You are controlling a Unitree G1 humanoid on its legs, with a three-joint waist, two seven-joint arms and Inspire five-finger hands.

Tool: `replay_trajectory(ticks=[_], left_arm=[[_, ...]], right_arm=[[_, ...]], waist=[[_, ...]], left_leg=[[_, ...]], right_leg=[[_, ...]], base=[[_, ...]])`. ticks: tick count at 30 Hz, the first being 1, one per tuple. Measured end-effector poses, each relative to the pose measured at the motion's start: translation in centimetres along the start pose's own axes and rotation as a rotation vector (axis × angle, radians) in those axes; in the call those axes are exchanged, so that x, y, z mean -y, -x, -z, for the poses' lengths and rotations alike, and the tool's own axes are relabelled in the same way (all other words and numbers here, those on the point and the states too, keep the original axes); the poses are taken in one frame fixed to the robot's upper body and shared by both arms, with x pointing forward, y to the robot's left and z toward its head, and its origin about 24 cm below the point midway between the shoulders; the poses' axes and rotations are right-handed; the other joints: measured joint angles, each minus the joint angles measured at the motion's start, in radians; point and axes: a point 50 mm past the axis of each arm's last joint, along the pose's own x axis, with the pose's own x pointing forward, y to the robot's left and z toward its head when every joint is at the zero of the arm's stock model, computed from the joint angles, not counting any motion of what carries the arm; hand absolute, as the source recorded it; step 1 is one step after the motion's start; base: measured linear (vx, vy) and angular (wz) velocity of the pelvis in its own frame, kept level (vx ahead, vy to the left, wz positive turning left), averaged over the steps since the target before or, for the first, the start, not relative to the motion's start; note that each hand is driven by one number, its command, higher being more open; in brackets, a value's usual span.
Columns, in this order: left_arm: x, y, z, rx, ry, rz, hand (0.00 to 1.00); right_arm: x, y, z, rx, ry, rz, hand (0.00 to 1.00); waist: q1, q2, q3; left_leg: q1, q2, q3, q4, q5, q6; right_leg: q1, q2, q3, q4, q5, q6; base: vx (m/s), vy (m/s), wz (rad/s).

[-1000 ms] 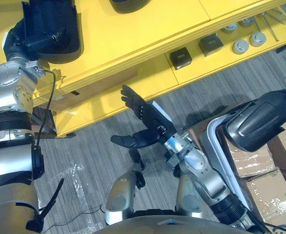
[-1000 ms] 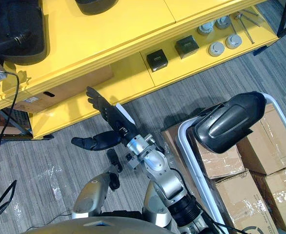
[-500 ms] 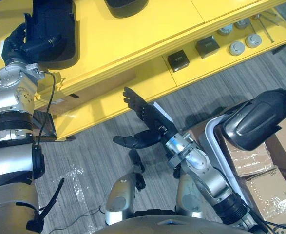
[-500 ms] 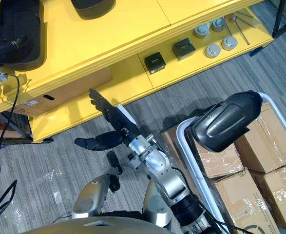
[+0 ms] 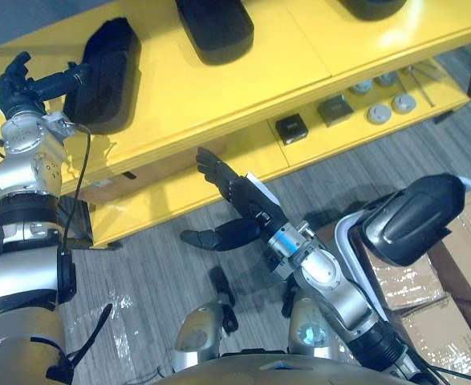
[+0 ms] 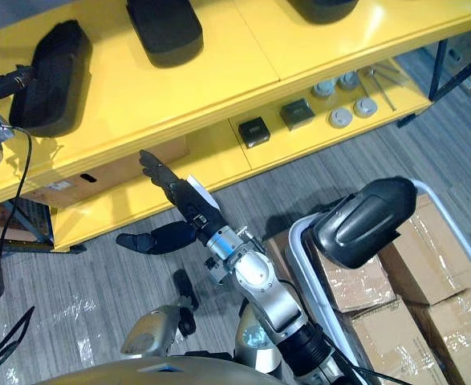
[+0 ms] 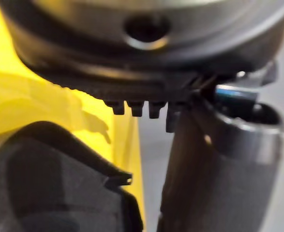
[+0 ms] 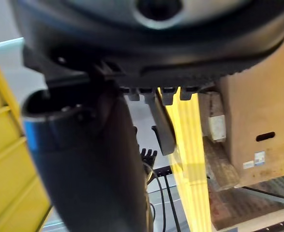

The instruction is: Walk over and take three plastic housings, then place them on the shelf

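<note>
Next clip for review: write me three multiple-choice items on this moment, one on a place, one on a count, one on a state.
1. Where is the lone housing that is off the shelf? A on the floor; B on the cart; C on the shelf's lower level.
2. How many dark housings are in view on the shelf's top level? A one; B three; C five.
3. The right hand is: A open, empty; B shut on a housing; C shut on a box.
B: it rests on the white-framed cart. B: one left, one middle, one right. A: straight fingers, nothing held.
</note>
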Motion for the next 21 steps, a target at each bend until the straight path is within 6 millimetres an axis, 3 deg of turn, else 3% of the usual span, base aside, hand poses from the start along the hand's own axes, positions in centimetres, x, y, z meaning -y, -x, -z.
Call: replay_trajectory(ticks=[6,12,14,15,19,21], left_arm=[[2.0,1.5,0.0,0.057,0.082,0.149,1.0],[1.4,2.2,0.9,0.065,0.067,0.167,1.0],[0.5,3.4,0.8,0.12,0.068,0.179,1.0],[0.1,4.2,0.8,0.158,0.07,0.191,1.0],[-1.4,10.9,1.6,0.301,0.196,0.234,1.0],[-2.6,16.1,3.8,0.292,0.249,0.185,1.0]], right_arm=[[-0.1,-0.1,0.6,-0.008,0.006,0.016,1.0],[0.4,0.2,1.3,-0.03,0.0,0.079,1.0],[0.8,0.6,1.5,-0.037,-0.001,0.127,1.0],[1.2,1.0,1.6,-0.042,-0.001,0.161,1.0],[5.2,4.2,1.9,-0.069,0.029,0.414,1.0],[8.0,6.5,1.5,-0.065,0.069,0.586,1.0]], waist=[[0.025,0.004,-0.114],[0.025,0.019,-0.143],[0.026,0.02,-0.155],[0.027,0.019,-0.161],[0.053,0.02,-0.203],[0.07,0.023,-0.226]], left_leg=[[0.054,0.006,-0.002,-0.018,-0.012,-0.016],[0.076,0.012,0.001,-0.02,-0.016,-0.021],[0.076,0.017,0.006,-0.02,-0.017,-0.023],[0.077,0.019,0.006,-0.02,-0.017,-0.024],[0.083,0.021,0.002,-0.02,-0.023,-0.033],[0.096,0.023,-0.006,-0.02,-0.027,-0.039]], right_leg=[[0.097,0.024,-0.026,-0.104,0.03,0.006],[0.143,0.043,-0.035,-0.166,0.057,0.001],[0.149,0.052,-0.034,-0.185,0.066,-0.003],[0.155,0.054,-0.037,-0.192,0.068,-0.005],[0.175,0.06,-0.047,-0.213,0.07,-0.002],[0.196,0.065,-0.056,-0.222,0.07,-0.002]], base=[[0.07,-0.009,0.01],[0.0,0.004,-0.02],[0.0,-0.004,-0.05],[0.0,0.0,0.0],[0.05,0.001,0.05],[0.05,0.004,0.09]])
